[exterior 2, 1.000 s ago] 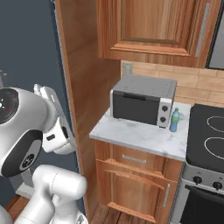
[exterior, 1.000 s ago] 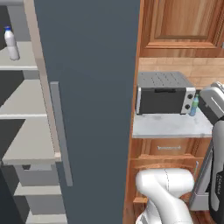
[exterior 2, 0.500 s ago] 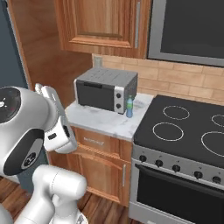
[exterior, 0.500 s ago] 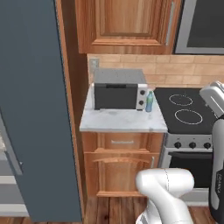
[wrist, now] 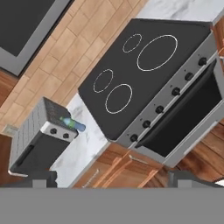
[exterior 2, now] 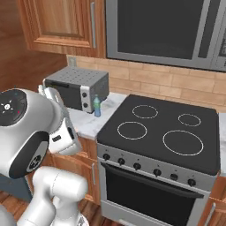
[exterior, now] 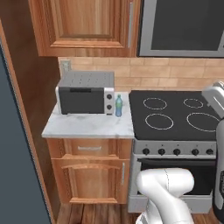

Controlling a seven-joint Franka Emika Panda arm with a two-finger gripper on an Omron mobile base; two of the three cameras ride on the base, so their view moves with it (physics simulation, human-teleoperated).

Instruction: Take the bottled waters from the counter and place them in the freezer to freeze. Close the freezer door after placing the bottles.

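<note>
One bottled water (exterior: 118, 106), blue-tinted with a green cap, stands upright on the marbled counter (exterior: 87, 127) right beside the grey toaster oven (exterior: 85, 93). The right base view has the same bottle (exterior 2: 97, 107) between the oven and the stove. In the hand view the bottle (wrist: 73, 124) is far off, and my gripper (wrist: 114, 179) is open with nothing between its fingertips (wrist: 41, 178). A dark slate-grey strip of the freezer (exterior: 15, 157) runs down the left edge of the left base view.
A black stovetop (exterior: 175, 116) with an oven below adjoins the counter on the right. Wooden wall cabinets (exterior: 85, 26) and a dark microwave (exterior: 183, 26) hang above. Wooden drawers (exterior: 87, 173) sit under the counter.
The base has swung right, so the views have left the open freezer shelves and now face the counter and stove. The gripper has stayed open and empty.
</note>
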